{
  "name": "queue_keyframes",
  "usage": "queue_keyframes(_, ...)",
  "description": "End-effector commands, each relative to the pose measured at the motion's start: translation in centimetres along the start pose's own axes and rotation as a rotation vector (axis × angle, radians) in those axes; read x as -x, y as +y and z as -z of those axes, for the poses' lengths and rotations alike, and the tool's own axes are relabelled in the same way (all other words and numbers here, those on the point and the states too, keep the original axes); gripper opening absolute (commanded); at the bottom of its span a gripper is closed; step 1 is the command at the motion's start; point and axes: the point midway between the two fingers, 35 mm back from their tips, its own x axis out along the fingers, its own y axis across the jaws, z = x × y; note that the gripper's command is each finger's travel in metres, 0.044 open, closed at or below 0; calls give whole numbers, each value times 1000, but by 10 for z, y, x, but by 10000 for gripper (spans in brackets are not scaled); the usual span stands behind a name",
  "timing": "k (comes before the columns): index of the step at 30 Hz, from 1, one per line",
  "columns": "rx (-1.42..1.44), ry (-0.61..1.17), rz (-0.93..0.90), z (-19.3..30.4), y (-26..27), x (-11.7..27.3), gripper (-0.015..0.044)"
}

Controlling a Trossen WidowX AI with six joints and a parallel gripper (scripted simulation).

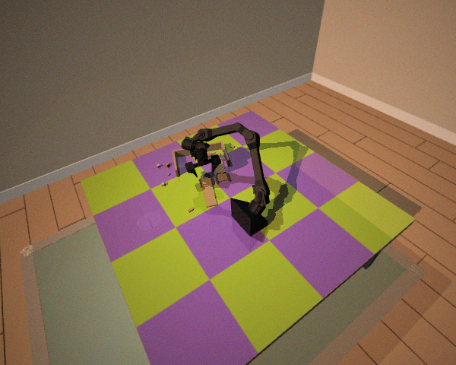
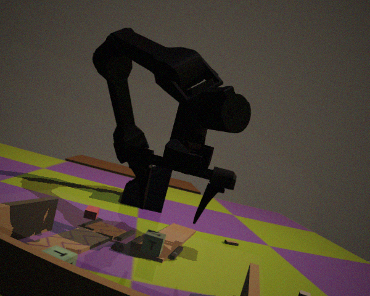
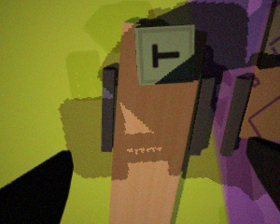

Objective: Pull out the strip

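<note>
A green cube marked with a T sits on the far end of a plain light-wood strip. The strip lies flat between short dark rails. A second green marked cube shows behind the front wall in the exterior view. Patterned strips lie beside the plain one. My gripper is wide open and empty, above the plain strip, its fingers to either side and short of the T cube. In the top view the gripper hides this cube.
Wooden walls stand around the far side of the strips. A red cube lies beyond the patterned strips. A small wooden piece lies near the plain strip. Several small blocks lie outside the walls.
</note>
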Motion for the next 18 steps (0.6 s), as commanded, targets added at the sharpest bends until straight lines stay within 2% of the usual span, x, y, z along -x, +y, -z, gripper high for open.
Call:
queue_keyframes(1, 5, -5, 4, -15, -3, 2, 440)
queue_keyframes(10, 4, -6, 4, -43, -7, 7, 440)
queue_keyframes(17, 4, -6, 4, -44, -7, -2, 256)
queue_keyframes(18, 4, -6, 4, -44, -7, -3, 250)
